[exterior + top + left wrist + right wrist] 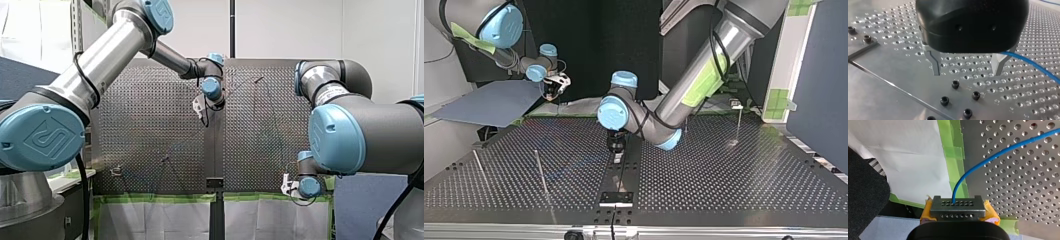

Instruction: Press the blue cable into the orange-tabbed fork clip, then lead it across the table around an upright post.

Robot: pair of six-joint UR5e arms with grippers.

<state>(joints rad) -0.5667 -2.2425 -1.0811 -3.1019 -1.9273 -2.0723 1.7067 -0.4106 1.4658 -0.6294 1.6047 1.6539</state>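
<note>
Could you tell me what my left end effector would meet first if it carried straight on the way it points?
Most likely the perforated table itself: my left end effector points down at bare plate, fingers open with nothing between them. The blue cable runs beside one finger, outside that line.

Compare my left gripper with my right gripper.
My left gripper is open and empty; my right gripper is shut on the blue cable. The left's fingers are bare metal; the right's carry yellow pads. The left hangs over the perforated table; the right sits by its green tape. Both are black-bodied.
</note>
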